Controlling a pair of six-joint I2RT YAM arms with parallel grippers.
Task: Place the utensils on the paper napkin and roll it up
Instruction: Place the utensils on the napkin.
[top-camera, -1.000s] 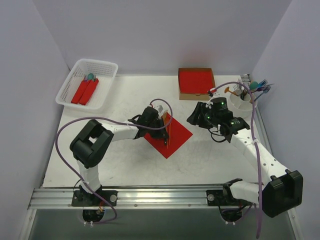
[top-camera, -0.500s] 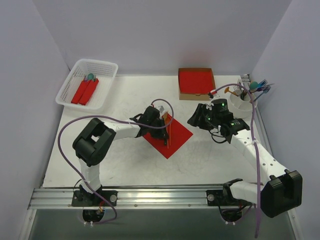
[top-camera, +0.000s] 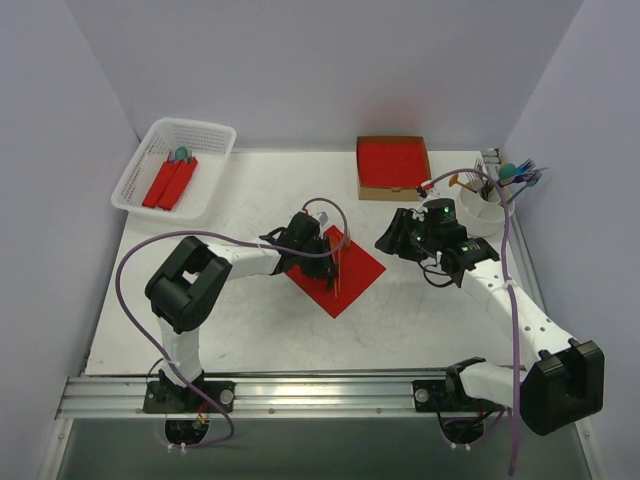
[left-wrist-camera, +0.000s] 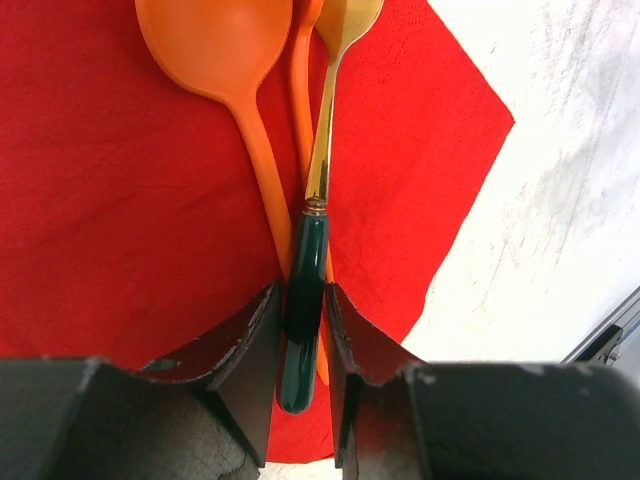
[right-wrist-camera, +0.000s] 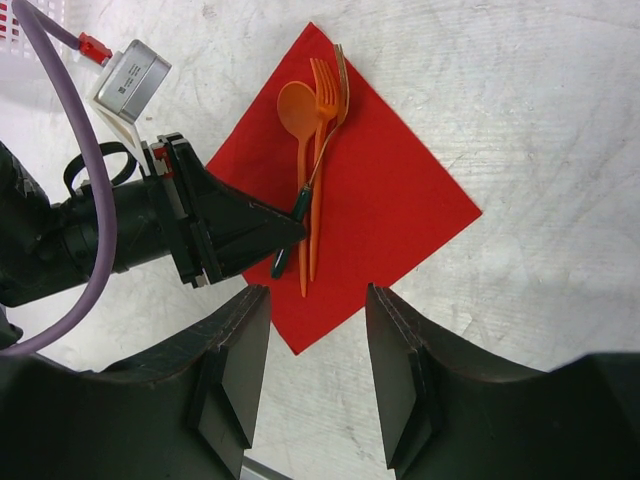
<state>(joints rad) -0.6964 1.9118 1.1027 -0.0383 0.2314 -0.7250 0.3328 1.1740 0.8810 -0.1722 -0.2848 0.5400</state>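
Note:
The red paper napkin (top-camera: 358, 272) (left-wrist-camera: 120, 200) (right-wrist-camera: 390, 200) lies flat as a diamond mid-table. On it lie three utensils side by side: an orange spoon (left-wrist-camera: 215, 40) (right-wrist-camera: 296, 105), an orange fork (left-wrist-camera: 300, 70) (right-wrist-camera: 322, 80) and a gold fork with a dark green handle (left-wrist-camera: 303, 290) (right-wrist-camera: 300, 207). My left gripper (top-camera: 326, 256) (left-wrist-camera: 300, 292) reaches in from the napkin's left corner. Its jaws stand narrowly open on either side of the green handle, a thin gap showing on the right. My right gripper (top-camera: 392, 238) (right-wrist-camera: 315, 295) hovers open and empty over the bare table just right of the napkin.
A white basket (top-camera: 150, 150) at the back left holds red rolls (top-camera: 170, 182). A cardboard box with a red napkin stack (top-camera: 393, 162) sits at the back centre. A white cup (top-camera: 480, 208) with spare utensils stands at the back right by the wall.
The left jaws have widened a little around the green handle, which now rests on the napkin. The right arm has shifted slightly, its jaws unchanged.

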